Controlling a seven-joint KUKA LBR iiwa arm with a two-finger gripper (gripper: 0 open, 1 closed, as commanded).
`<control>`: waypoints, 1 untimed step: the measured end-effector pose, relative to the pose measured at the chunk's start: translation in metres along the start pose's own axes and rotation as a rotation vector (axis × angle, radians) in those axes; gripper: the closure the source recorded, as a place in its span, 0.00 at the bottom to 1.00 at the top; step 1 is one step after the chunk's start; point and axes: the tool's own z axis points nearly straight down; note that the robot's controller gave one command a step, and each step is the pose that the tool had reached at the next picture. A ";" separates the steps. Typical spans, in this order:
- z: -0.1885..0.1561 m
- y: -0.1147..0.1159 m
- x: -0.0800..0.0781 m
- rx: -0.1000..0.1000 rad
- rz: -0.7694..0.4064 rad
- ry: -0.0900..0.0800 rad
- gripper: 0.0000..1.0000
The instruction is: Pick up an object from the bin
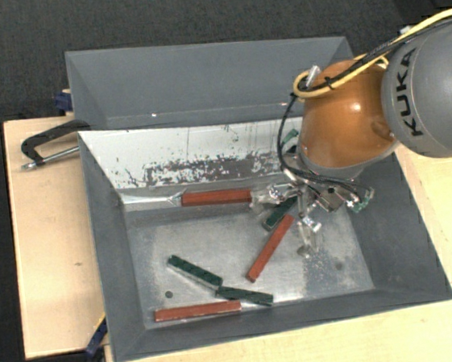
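My gripper (pixel 308 222) hangs low in the right half of the bin, under the arm's orange cover. Just left of it a red stick (pixel 269 249) lies at a slant, its upper end close to the gripper. A short green stick (pixel 278 220) rests by that upper end, touching or overlapping it. Another red stick (pixel 216 197) lies flat along the foot of the back wall, its right end close to the gripper's metal parts.
Two dark green sticks (pixel 194 271) (pixel 246 296) lie end to end towards the front left. A third red stick (pixel 196 310) runs along the front wall. A small dark speck (pixel 168 295) sits on the floor.
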 end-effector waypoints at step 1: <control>0.065 0.016 0.002 -0.005 -0.127 0.006 0.00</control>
